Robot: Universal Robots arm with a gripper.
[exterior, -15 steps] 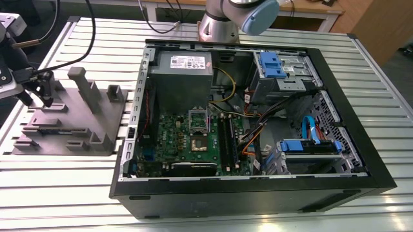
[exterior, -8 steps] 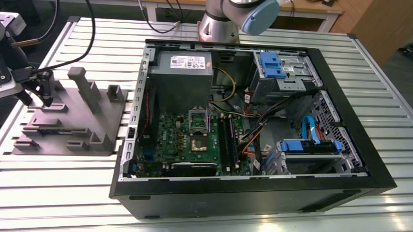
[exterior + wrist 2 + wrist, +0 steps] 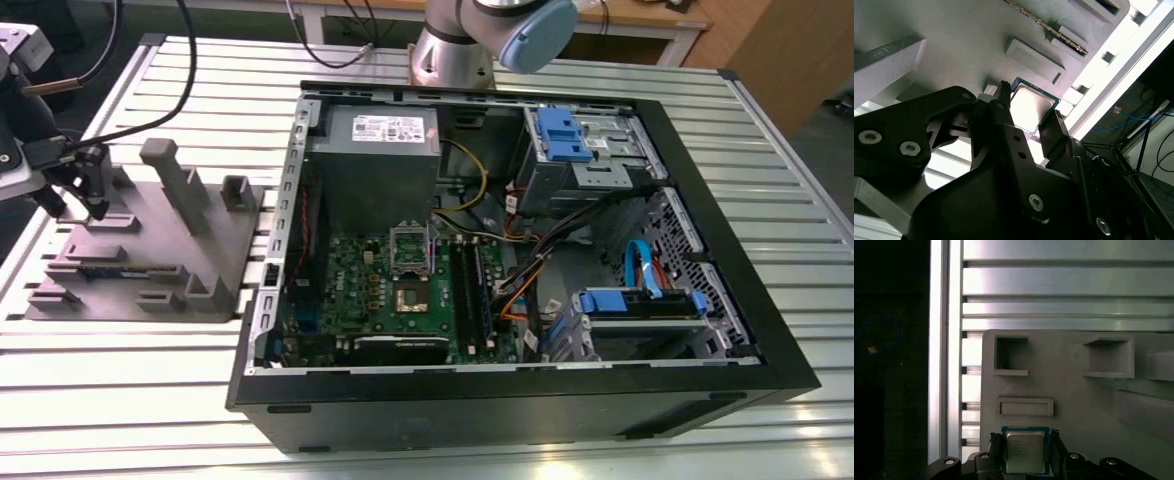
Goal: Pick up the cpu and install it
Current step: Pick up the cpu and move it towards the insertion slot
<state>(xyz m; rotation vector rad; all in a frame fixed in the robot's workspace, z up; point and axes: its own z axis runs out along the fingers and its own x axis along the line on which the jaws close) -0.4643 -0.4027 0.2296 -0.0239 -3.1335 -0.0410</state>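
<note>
The cpu, a small square chip with a silvery top and a green rim, sits low over the grey holder block. My gripper is shut on it, one finger against each of two opposite edges. In the second wrist view the cpu shows between the black fingers. In the exterior view my gripper hangs over the back corner of the holder block at the exterior view's left. I cannot tell whether the chip rests on the block or is just off it. The socket on the green board lies inside the open computer case.
The open black computer case takes up the middle and the exterior view's right, with a grey power supply, blue drive bays and loose cables inside. The holder block has upright posts. Everything rests on a slatted aluminium table.
</note>
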